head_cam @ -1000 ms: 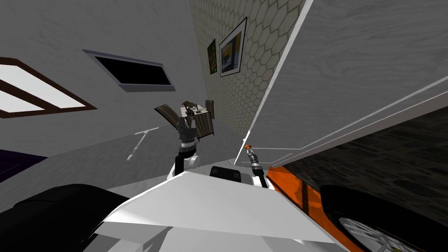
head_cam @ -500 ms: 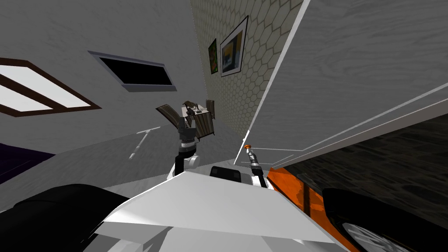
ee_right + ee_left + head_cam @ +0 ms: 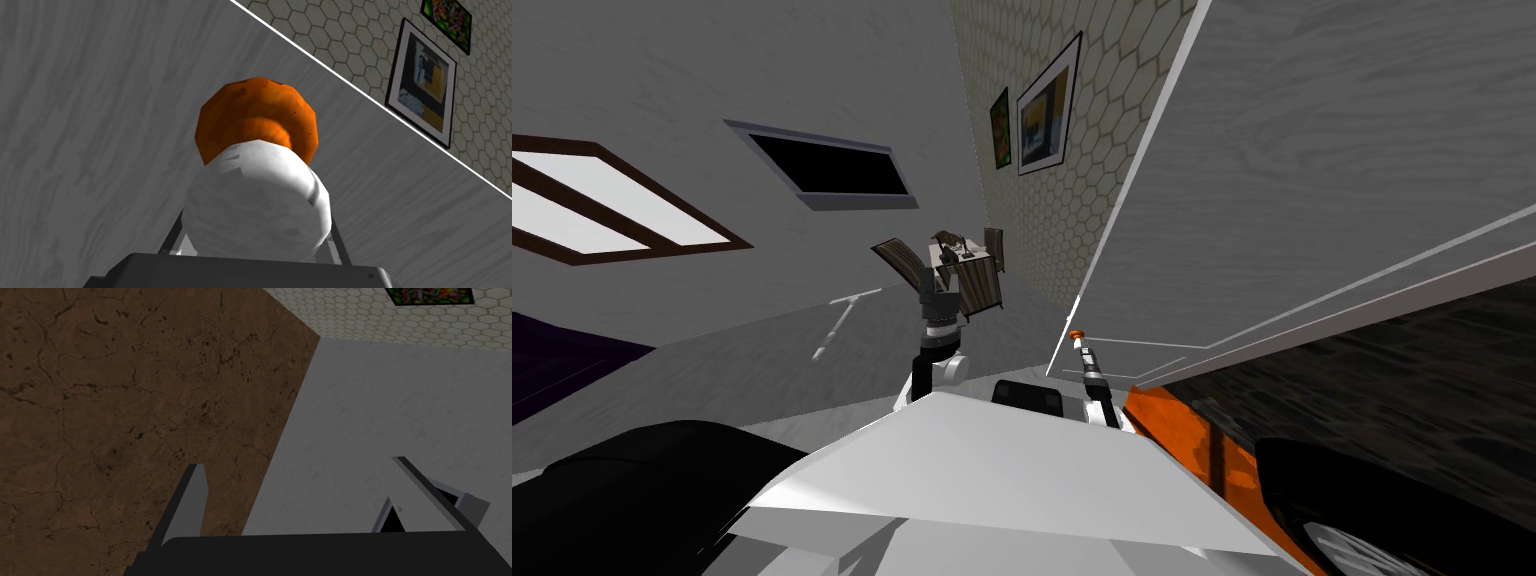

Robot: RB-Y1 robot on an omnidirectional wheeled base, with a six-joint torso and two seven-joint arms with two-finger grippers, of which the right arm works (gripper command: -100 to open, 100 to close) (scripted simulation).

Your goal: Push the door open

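1. Door [image 3: 1312,150]: grey wood-grain panel, near and on the right; its left edge crosses in front of the honeycomb wall [image 3: 1032,230].
2. Knob [image 3: 255,200]: white body, orange end toward the panel, set at the door's left edge, directly ahead of the right claw [image 3: 1083,352].
3. Right claw: clenched on the knob, fingers [image 3: 172,235] against its white sides.
4. Left claw [image 3: 298,462]: released, raised left of the door, well apart from it.

A hexagon-tiled wall [image 3: 1032,230] carried two pictures: a larger white-framed picture [image 3: 1049,105] and, beside it, a smaller green picture [image 3: 998,128]. The adjoining grey wall [image 3: 712,80] held a grey-framed black opening [image 3: 832,168] and a brown-framed white panel [image 3: 602,205]. Near the corner stood a small table [image 3: 967,262] with chairs [image 3: 895,258] around it.
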